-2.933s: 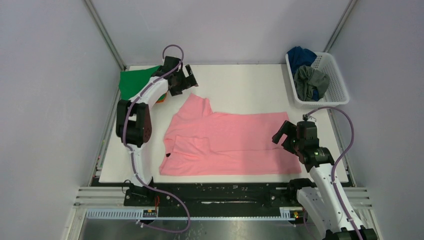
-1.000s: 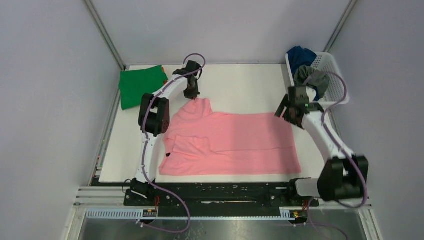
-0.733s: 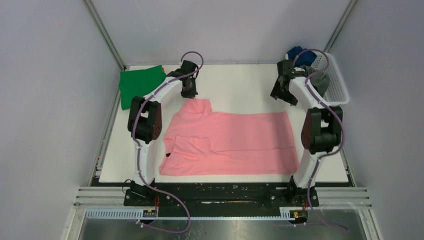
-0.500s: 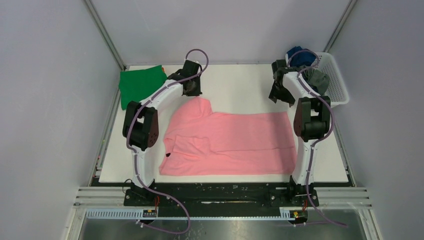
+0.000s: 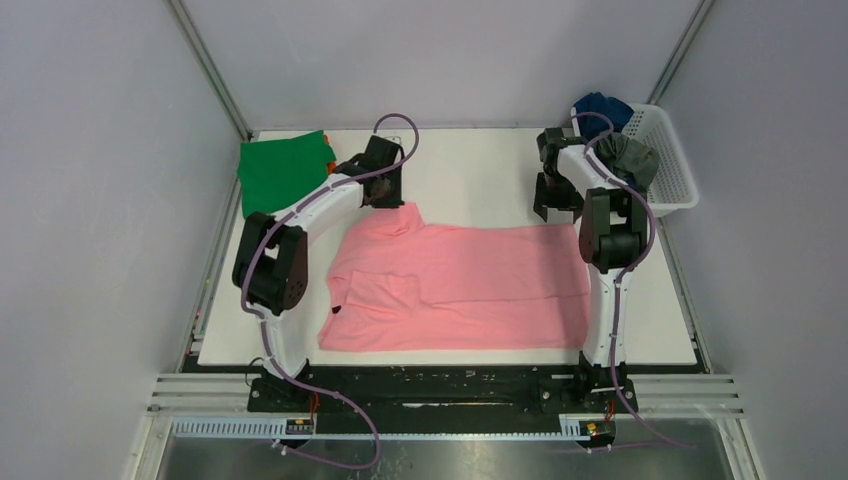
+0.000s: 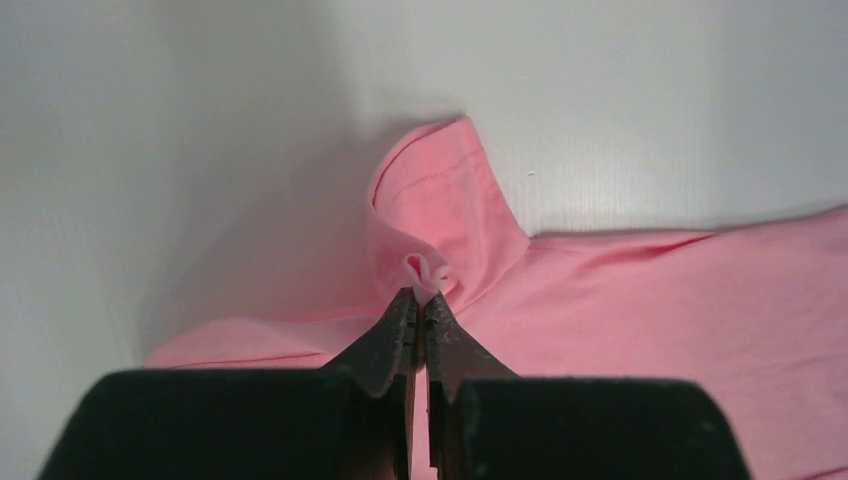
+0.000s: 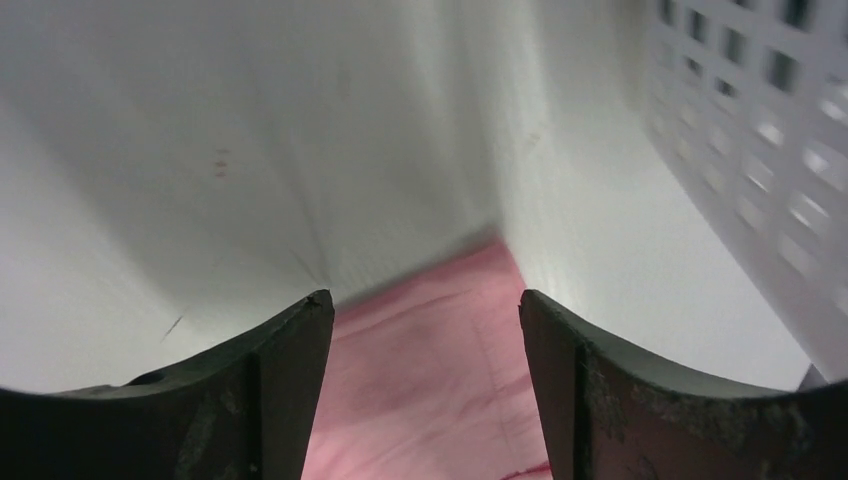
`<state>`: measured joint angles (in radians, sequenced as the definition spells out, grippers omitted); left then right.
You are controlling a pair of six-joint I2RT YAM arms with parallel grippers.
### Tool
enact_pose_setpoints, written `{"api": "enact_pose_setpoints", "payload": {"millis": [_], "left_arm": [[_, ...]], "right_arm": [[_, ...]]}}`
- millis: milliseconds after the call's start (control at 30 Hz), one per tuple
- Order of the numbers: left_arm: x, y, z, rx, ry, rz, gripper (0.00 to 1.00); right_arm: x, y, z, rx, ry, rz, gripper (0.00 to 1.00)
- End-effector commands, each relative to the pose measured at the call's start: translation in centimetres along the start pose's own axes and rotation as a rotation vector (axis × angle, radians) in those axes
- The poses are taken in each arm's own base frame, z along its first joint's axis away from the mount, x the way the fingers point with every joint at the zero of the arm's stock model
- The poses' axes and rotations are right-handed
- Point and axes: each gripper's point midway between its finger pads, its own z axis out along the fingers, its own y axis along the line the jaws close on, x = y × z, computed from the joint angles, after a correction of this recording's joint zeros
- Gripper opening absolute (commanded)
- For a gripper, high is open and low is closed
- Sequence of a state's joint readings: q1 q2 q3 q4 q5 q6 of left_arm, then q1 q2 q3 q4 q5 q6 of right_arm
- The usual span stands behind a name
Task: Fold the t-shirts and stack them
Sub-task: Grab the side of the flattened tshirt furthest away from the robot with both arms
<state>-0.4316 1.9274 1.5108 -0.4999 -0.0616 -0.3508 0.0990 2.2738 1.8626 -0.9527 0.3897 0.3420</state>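
Observation:
The light pink t-shirt (image 5: 470,285) lies spread flat across the middle of the table. My left gripper (image 5: 392,200) is at its far left sleeve and is shut on a small pinch of pink cloth (image 6: 425,268). In the left wrist view the left gripper (image 6: 421,297) has its tips pressed together around that fold. My right gripper (image 5: 556,210) hangs open just over the shirt's far right corner. In the right wrist view, pink cloth (image 7: 430,380) shows between the spread fingers of the right gripper (image 7: 422,305). The bright green t-shirt (image 5: 282,170) lies folded at the far left.
A white lattice basket (image 5: 672,190) stands at the far right corner, holding a dark blue t-shirt (image 5: 600,108) and a grey t-shirt (image 5: 625,158). Its wall (image 7: 760,150) is close on the right of my right gripper. Grey walls enclose the table.
My right arm has swung from the near right side up to the pink shirt's far right corner, its jaws narrowing a little. The left gripper has closed on the sleeve, shifting slightly.

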Motion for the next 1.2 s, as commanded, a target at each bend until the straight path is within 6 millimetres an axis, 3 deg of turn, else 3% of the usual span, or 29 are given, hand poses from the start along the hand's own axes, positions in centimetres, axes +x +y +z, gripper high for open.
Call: {"api": "enact_pose_setpoints", "payload": {"millis": [0,100,167,300,367,467,567,700,867,967,1167], "left_arm": [[-2.8,-1.7,-2.7,0.075,-0.107,-0.005,0.00],[-2.6,-2.1,-2.8,0.094,-0.100,-0.004,0.00],[-2.5,-2.1,-2.8,0.095,-0.098,-0.003,0.00],[-2.4,-2.1,-3.2,0.099,-0.104,0.002,0.00],[-2.5,-2.1,-3.6,0.097,-0.107,0.008,0.00],[-2.4,-1.8,-4.2,0.092,-0.113,0.018,0.00],[-2.3,-1.7,-4.7,0.094,-0.126,0.019,0.00],[-2.1,-1.6,-4.9,0.096,-0.127,0.027,0.00],[-2.1,-1.4,-5.4,0.088,-0.135,0.030,0.00],[-2.1,-1.3,-5.7,0.086,-0.140,0.033,0.00],[-2.1,-0.7,-5.9,0.053,-0.143,0.040,0.00]], "right_arm": [[-1.3,2.3,-0.7,-0.228,-0.081,-0.368,0.77],[-1.4,2.7,-1.3,-0.318,-0.156,-0.593,0.79],[-2.1,3.6,-3.0,-0.422,-0.225,-0.676,0.79],[-0.3,5.8,-6.5,-0.678,-0.392,-1.004,0.80],[0.4,5.3,-7.4,-0.710,-0.427,-1.145,0.81],[2.3,3.2,-7.5,-0.708,-0.334,-1.330,0.78],[2.6,2.6,-6.3,-0.681,-0.328,-1.391,0.78],[1.2,1.8,-3.2,-0.562,-0.233,-1.383,0.76],[-0.1,1.7,-1.5,-0.503,-0.157,-1.350,0.76],[0.0,1.0,0.1,-0.460,-0.066,-1.355,0.49],[-0.2,1.0,0.4,-0.465,-0.016,-1.332,0.45]]}}
